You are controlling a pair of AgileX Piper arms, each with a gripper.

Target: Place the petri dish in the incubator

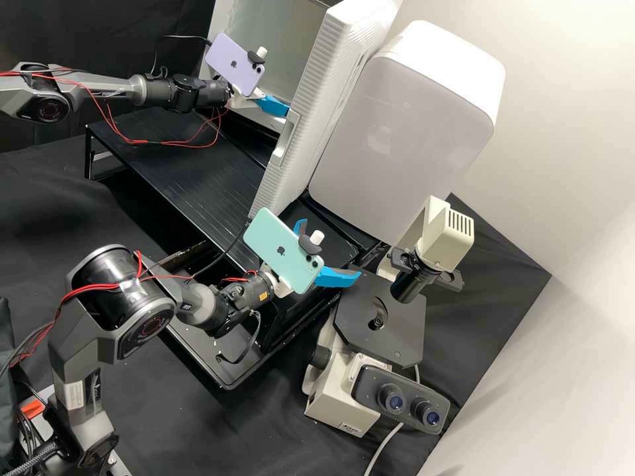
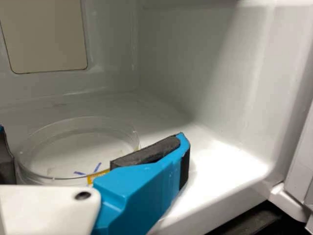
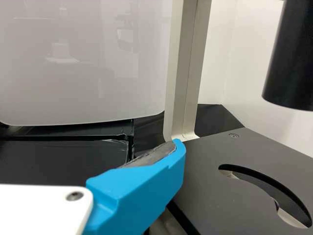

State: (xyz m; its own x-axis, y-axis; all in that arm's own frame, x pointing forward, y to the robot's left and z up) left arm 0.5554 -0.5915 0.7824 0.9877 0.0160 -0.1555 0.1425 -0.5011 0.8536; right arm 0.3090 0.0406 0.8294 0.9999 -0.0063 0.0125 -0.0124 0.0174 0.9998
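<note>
Low inside the incubator, my left pincer straddles the petri dish so it lies flat; whether clamped, I cannot tell.

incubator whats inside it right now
A clear petri dish lies on the white floor of the incubator, the left gripper inside with it. The gripper covers the dish's near edge, hiding any contact.

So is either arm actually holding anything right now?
The left tool brackets the petri dish across its rim, inside the incubator; a firm grip cannot be told. The right tool holds nothing.
</note>
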